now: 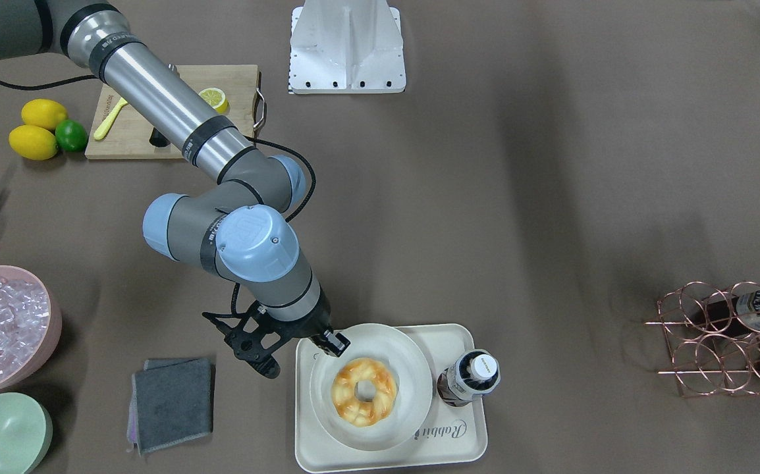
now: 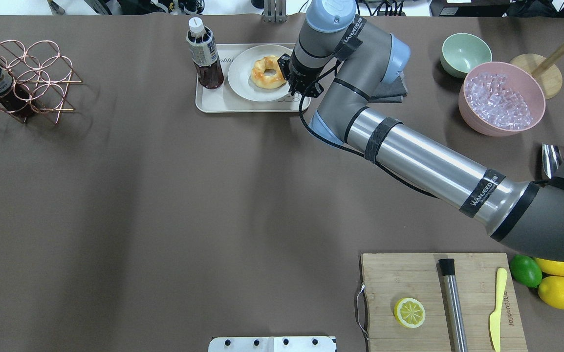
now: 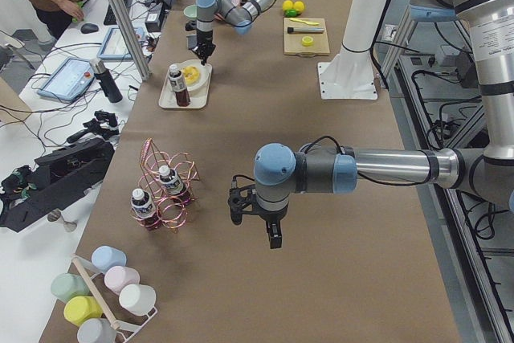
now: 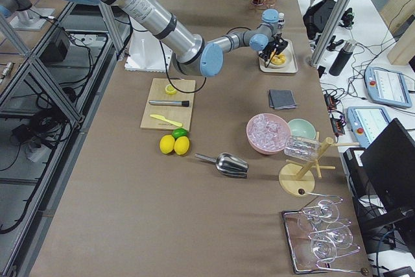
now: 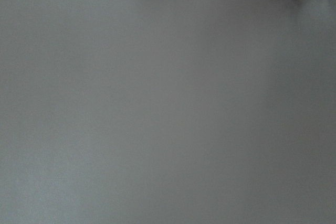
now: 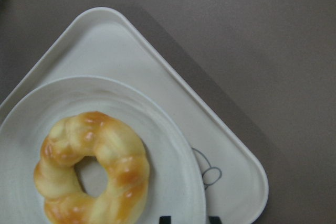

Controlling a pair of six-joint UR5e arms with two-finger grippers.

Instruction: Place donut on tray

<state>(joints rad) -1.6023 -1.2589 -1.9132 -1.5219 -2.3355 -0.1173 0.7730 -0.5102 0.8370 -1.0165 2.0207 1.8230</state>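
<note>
The donut lies flat in the middle of a round off-white plate, and the plate sits on the tray at the far edge of the desk from the robot. A dark bottle with a white cap stands upright on the same tray, just beside the plate on the donut's left as the overhead view has it.

The right pincer hangs over the plate's rim on the near right of the donut, close to it but not touching. In the right wrist view its two dark tips show at the bottom edge with a gap between them and nothing in it (the jaws stand apart, empty). There the donut lies off to the left of the tips, not between them.

The left pincer hovers over bare desk, well apart from the tray; whether it is open or closed I cannot tell
</note>
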